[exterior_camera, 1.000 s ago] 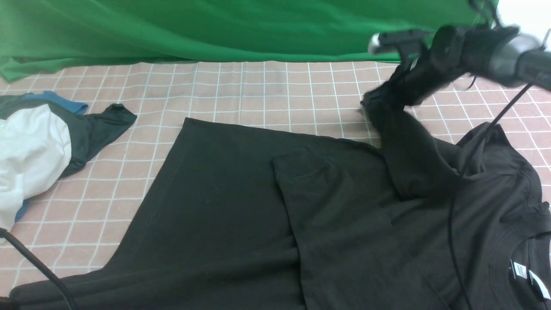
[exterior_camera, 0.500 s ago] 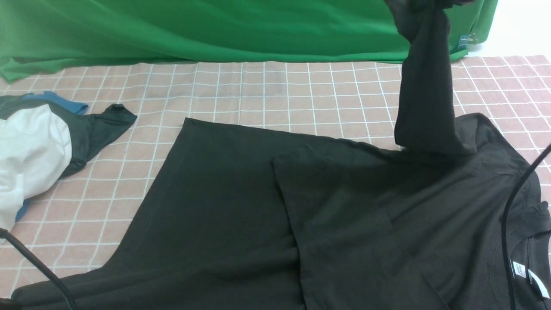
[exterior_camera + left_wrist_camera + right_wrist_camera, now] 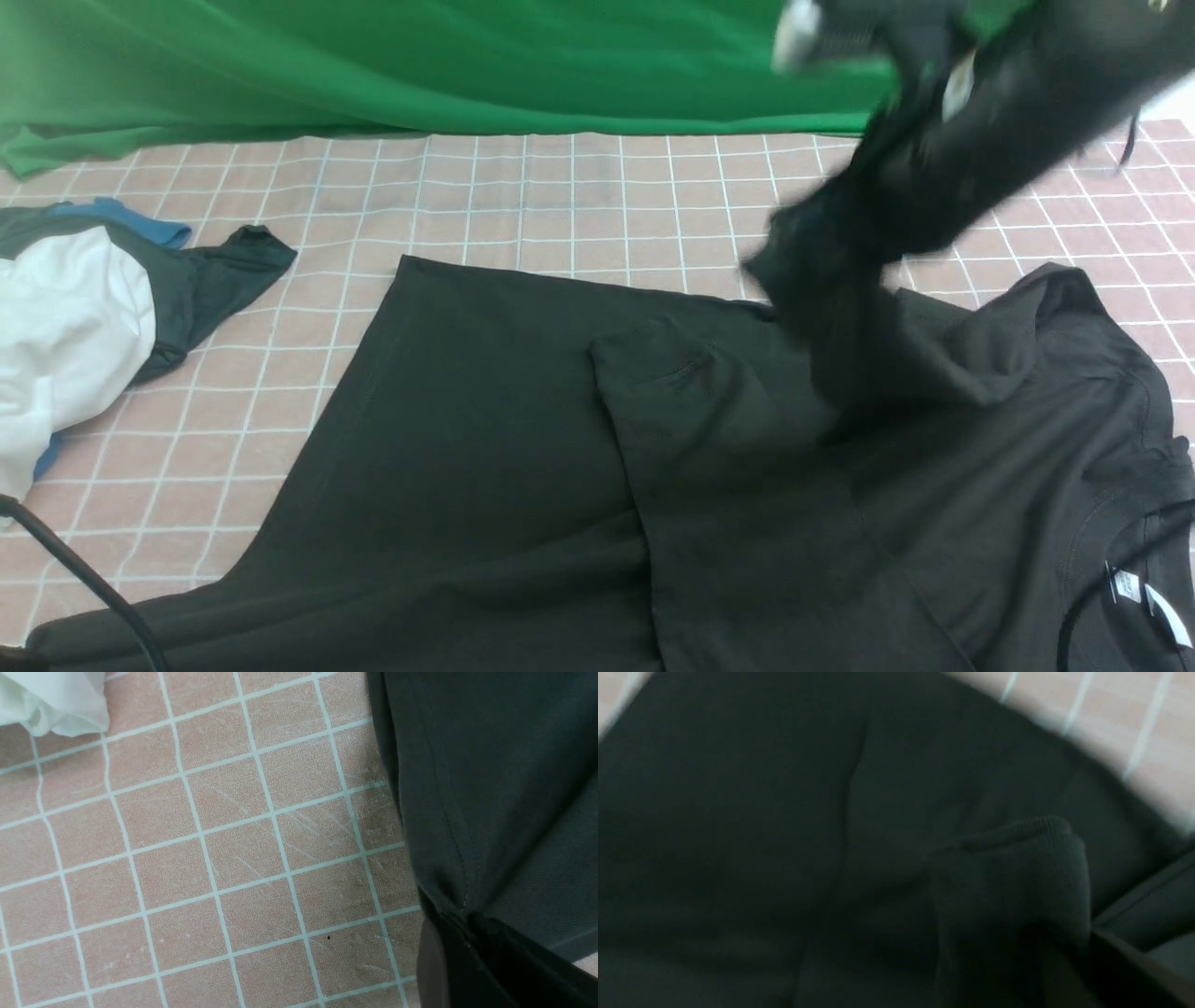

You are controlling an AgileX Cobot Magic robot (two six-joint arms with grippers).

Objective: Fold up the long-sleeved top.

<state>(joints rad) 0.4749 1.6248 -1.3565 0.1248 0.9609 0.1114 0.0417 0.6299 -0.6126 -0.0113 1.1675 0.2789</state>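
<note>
The long-sleeved top [image 3: 485, 420] lies spread over the near half of the table, black, its neck label at the near right. One sleeve is folded across its body, cuff [image 3: 658, 350] near the middle. My right gripper [image 3: 822, 238], blurred, is shut on the other sleeve [image 3: 878, 345] and holds it above the top's right half. That sleeve's ribbed cuff [image 3: 1017, 868] bunches in front of the right gripper [image 3: 1064, 952]. My left gripper [image 3: 462, 926] is shut on the top's stitched hem [image 3: 448, 826] well above the table; it is out of the front view.
A white garment [image 3: 65, 327] and a smaller dark cloth with blue trim [image 3: 219, 271] lie at the far left. A green backdrop [image 3: 420, 65] hangs along the back edge. A black cable [image 3: 84, 579] crosses the near left corner of the pink gridded tablecloth [image 3: 560, 205].
The right arm, which had lifted the sleeve high out of the frame's top, has swung down and left with it. The sleeve now drapes lower over the top's body.
</note>
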